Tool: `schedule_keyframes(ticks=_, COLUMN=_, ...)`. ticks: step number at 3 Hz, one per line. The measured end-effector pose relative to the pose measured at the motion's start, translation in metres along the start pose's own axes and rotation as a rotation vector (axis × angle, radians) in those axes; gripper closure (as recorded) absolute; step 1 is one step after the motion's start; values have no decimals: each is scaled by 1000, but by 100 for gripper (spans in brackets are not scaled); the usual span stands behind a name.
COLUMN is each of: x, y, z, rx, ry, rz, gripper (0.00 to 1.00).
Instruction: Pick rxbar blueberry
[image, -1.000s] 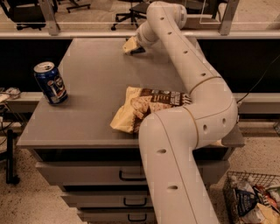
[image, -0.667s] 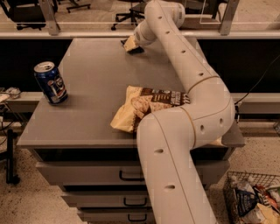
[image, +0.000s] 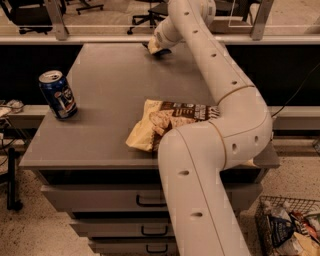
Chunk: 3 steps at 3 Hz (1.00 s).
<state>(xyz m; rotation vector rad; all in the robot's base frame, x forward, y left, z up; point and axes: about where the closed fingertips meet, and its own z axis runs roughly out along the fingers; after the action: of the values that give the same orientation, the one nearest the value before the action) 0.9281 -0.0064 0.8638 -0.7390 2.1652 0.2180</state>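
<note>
On the flat grey worktop (image: 100, 105) our white arm (image: 225, 95) reached past the cream-and-brown chip bag (image: 150, 127) to the far edge, where the gripper (image: 156, 46), now shut, sat at the small flat navy rxbar blueberry (image: 165, 52), so we judged lifting came next.

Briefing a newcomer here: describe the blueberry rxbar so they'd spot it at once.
Start at the grey table and go to its far edge, where the gripper sits low. The rxbar blueberry is the small, flat, dark wrapper by it, far smaller than the cream chip bag and nothing like the upright blue soda can.
</note>
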Motion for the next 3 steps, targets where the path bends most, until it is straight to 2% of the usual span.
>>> schedule_keyframes(ticks=1, x=-22, y=-6, z=-48, rx=-8, ry=-49, rz=-55, gripper=100)
schedule_keyframes(ticks=2, x=-47, y=-6, z=-102, rx=-38, ry=-126, rz=-117, gripper=100)
schedule_keyframes(ticks=3, x=-66, y=4, z=-154, rx=-98, ry=-223, rz=-166, gripper=100)
